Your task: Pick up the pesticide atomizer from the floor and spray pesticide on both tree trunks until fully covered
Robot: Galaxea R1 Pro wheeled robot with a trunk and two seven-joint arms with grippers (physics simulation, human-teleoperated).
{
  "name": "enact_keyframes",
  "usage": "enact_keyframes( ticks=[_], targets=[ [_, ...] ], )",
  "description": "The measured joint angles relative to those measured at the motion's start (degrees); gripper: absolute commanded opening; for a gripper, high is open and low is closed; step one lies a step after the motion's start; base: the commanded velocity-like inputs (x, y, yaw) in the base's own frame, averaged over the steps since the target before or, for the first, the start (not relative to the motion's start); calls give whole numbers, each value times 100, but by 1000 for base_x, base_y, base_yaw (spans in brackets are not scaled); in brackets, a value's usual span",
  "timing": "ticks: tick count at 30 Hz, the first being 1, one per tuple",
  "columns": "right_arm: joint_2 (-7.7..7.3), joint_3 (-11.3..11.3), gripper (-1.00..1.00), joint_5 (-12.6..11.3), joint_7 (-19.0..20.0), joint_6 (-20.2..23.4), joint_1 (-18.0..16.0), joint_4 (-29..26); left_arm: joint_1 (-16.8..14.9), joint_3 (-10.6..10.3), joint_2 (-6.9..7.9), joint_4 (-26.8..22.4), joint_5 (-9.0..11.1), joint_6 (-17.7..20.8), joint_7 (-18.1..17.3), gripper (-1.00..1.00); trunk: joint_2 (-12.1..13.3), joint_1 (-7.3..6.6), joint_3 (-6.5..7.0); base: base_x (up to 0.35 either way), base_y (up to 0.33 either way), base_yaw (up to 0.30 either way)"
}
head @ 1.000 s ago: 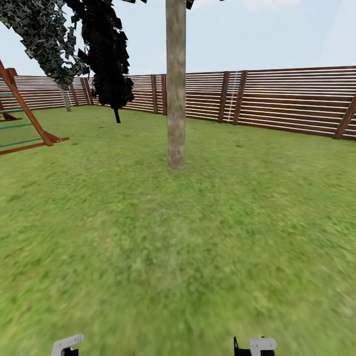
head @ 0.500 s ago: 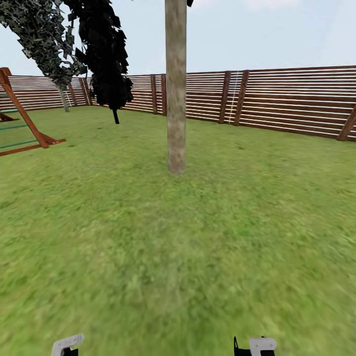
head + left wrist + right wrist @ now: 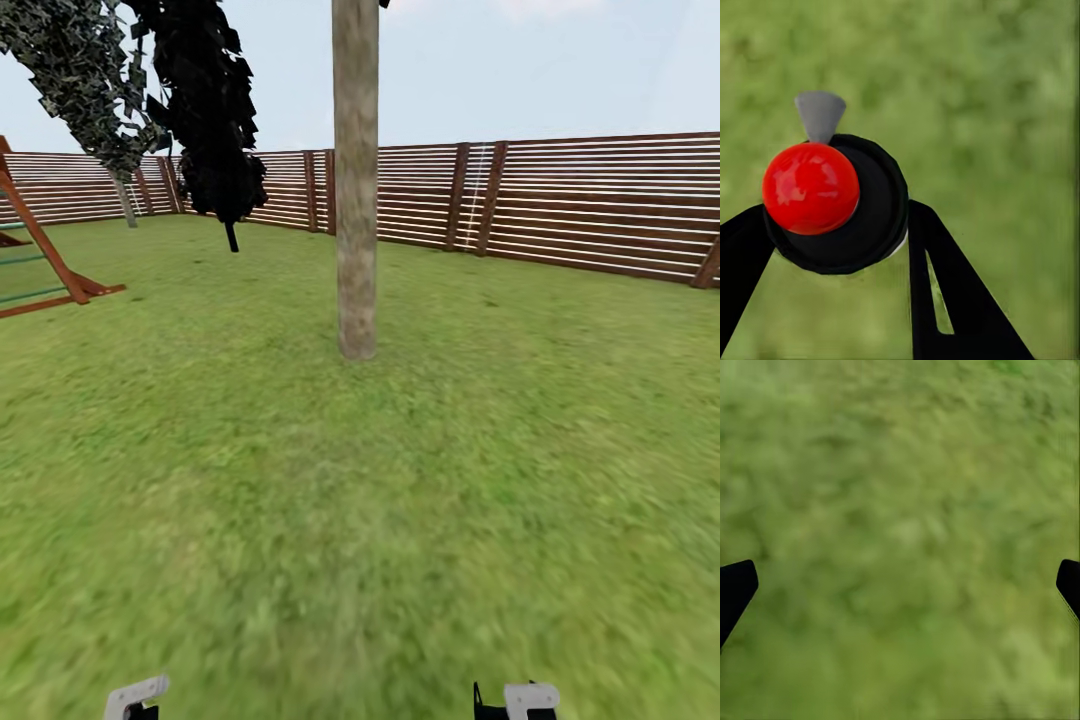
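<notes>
A tree trunk, thick and pale grey-brown, stands straight ahead on the garden lawn, a few metres off. In the left wrist view my left gripper is shut on the pesticide atomizer, a black bottle with a red ball and a grey nozzle. My right gripper is open over grass, nothing between its black fingers. The tops of both grippers show at the head view's bottom edge: left gripper, right gripper. Pesticide is out of view.
A black thin-stemmed conifer and a leaning grey-green leafy tree stand at the back left. A wooden swing frame is at the left edge. The reddish-brown slat fence closes the lawn behind.
The whole head view has shifted: the trunk looks slightly larger with its base lower in the picture, and the swing frame has slid toward the left edge. Both grippers keep their places.
</notes>
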Motion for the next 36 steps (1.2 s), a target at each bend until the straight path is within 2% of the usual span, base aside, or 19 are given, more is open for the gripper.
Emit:
enact_keyframes(
  ticks=[36],
  targets=[
    [9,0,100,-1,-11,-2,0,-9,0,-1,5,-2,-8,0,0,-100,0,0,0,339,0,0]
  ],
)
